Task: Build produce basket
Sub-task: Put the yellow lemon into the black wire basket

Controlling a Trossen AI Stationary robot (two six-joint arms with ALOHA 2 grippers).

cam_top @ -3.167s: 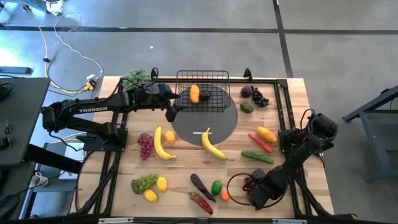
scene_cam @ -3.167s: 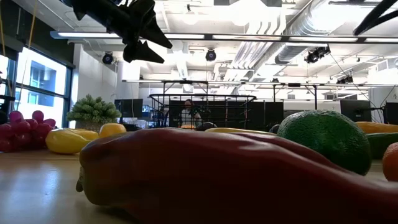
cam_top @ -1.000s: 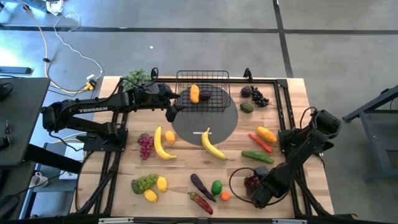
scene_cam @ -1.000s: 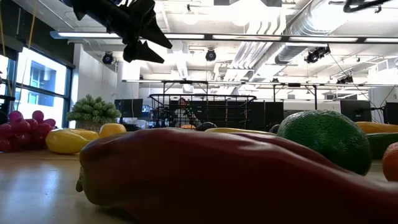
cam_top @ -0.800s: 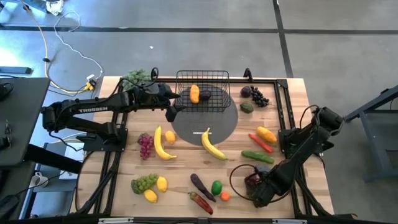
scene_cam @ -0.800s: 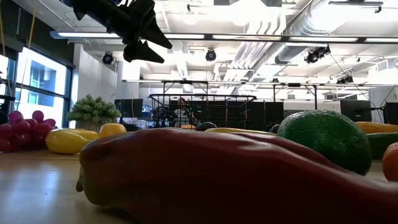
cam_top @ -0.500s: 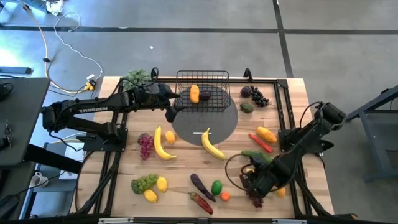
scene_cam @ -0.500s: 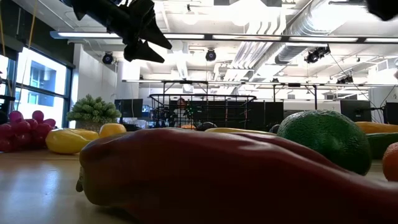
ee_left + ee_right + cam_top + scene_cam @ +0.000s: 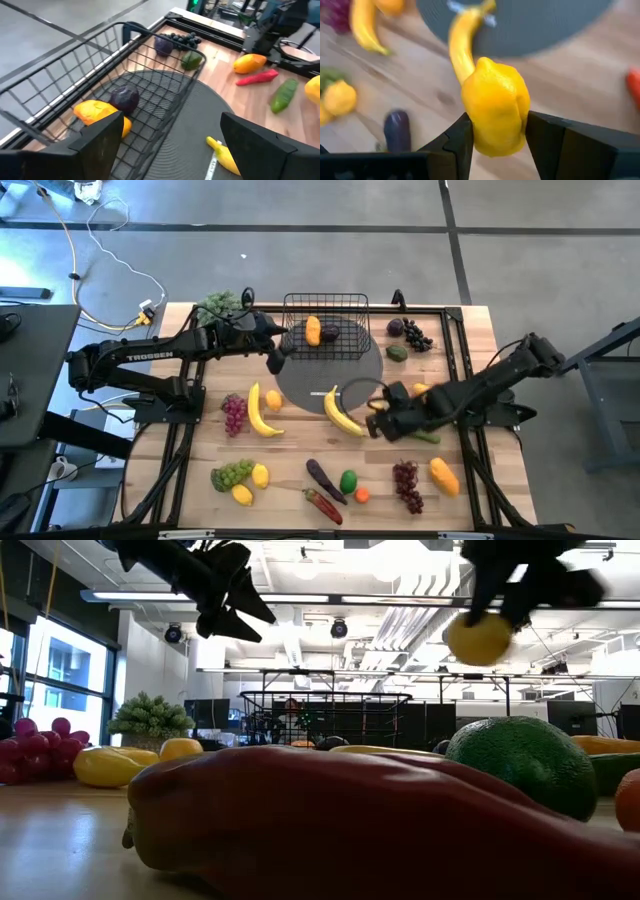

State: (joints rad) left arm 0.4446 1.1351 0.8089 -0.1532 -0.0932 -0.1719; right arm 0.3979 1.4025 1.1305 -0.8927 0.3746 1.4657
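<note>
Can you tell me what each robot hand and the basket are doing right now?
Right gripper: shut on a lemon, up in the air.
Left gripper: open, empty, beside the basket.
Basket: upright, holding an orange mango and a dark purple fruit.

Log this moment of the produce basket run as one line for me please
right gripper: shut on lemon, above table near banana | left gripper: open, beside basket | basket: holds mango, purple fruit

Black wire basket (image 9: 326, 326) holding mango (image 9: 313, 330), lemon (image 9: 495, 106) pinched aloft, produce scattered
</note>
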